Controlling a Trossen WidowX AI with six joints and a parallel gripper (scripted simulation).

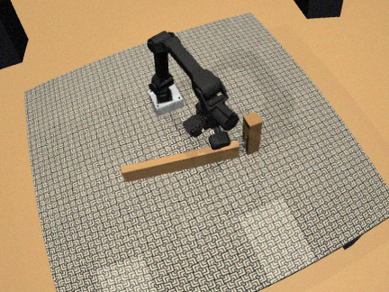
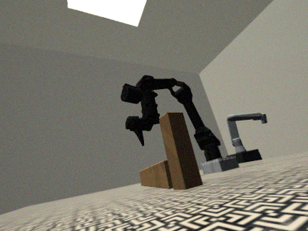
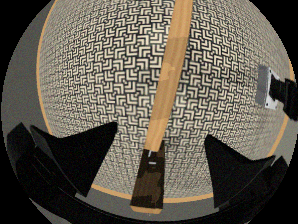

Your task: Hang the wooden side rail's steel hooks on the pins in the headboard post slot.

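The wooden side rail lies long and low on the patterned table. Its near end faces the upright headboard post, with a small gap between them. Small steel hooks show in that gap; whether they touch the pins cannot be told. The pins are not made out in the dark slot side. My gripper is open and empty, above the rail near its hook end. In the wrist view its fingers stand wide, one on each side of the rail. In the exterior view one fingertip points down, clear above the rail.
The arm's pale base stands behind the rail. The patterned table top extends around rail and post. A second, grey arm stands in the background. Dark blocks stand beyond the table edge.
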